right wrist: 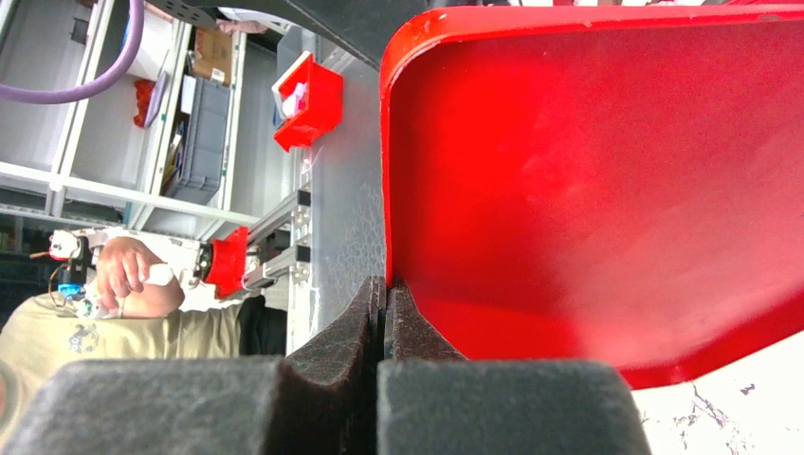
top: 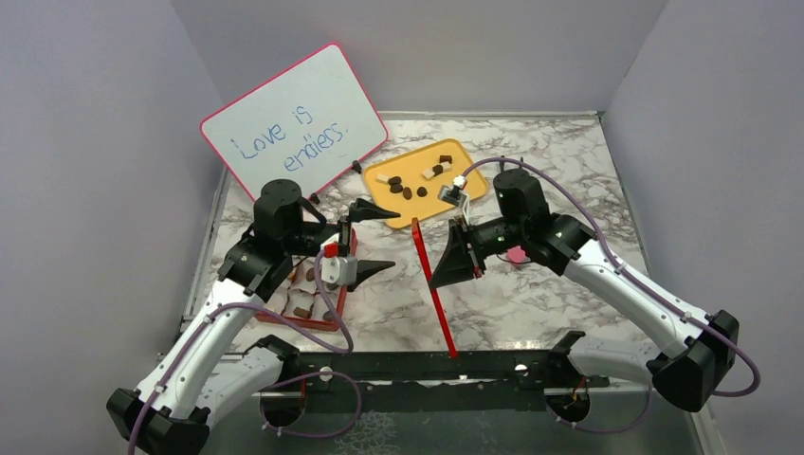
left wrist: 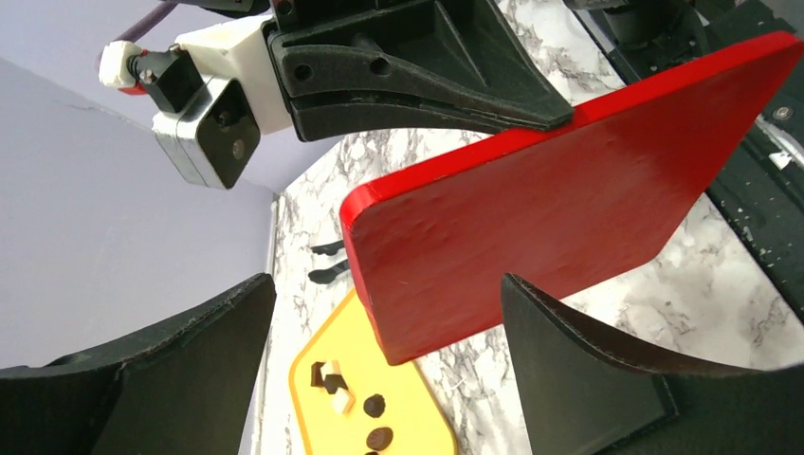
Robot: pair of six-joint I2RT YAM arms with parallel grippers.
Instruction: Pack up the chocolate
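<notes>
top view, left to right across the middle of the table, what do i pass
red box → left gripper → red lid → pink cube

This is a robotics lab. Plain grey panels (top: pixel 95 142) wall in the marble-patterned desk (top: pixel 531 294) on three sides, with a left arm (top: pixel 204 332) and a right arm (top: pixel 626 280) bolted at its near edge. Beyond it stand metal shelving (right wrist: pixel 57 175), a grey storage crate (right wrist: pixel 194 123), a red parts bin (right wrist: pixel 308 100) and a seated person (right wrist: pixel 95 341).
</notes>
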